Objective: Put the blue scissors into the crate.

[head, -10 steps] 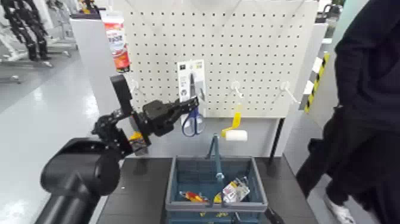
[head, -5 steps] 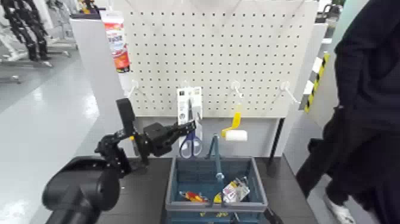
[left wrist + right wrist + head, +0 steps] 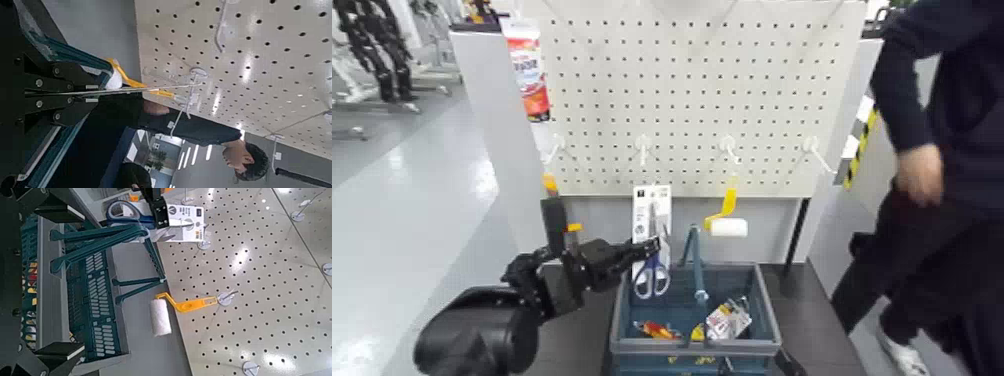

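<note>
Left pincer (image 3: 652, 244), narrow, its jaws closed on the carded blue scissors (image 3: 651, 268). Counted from the left of the scene, a hanging tube (image 3: 529, 75) comes first, at the edge of the pegboard (image 3: 682, 80); next comes the left arm (image 3: 477, 325), reaching in from the near side. At its end the card hangs nearly upright, long axis vertical, blade end above and handle loops below the grip. A bare hook (image 3: 643, 150) projects from the board above it.

To the eye, the loops overlap the far left corner of the crate (image 3: 697, 347); whether they are already below its rim cannot be told. On this relation the coming move turns: the crate's middle appears to lie to the right of the pincer, lower, and nearer the robot. A shift that way, then a lowering, would be called for, with care that the tall card does not catch the rim or the arched handle (image 3: 695, 262). Small packets (image 3: 729, 320) lie inside.

Farther right, the yellow paint roller (image 3: 729, 227) hangs from its hook. The right pincer (image 3: 70, 280) stands wide and unloaded beside the crate; the left, bearing the scissors, is the one placed to act. Rightmost, a person (image 3: 947, 150) stands beside the board.
</note>
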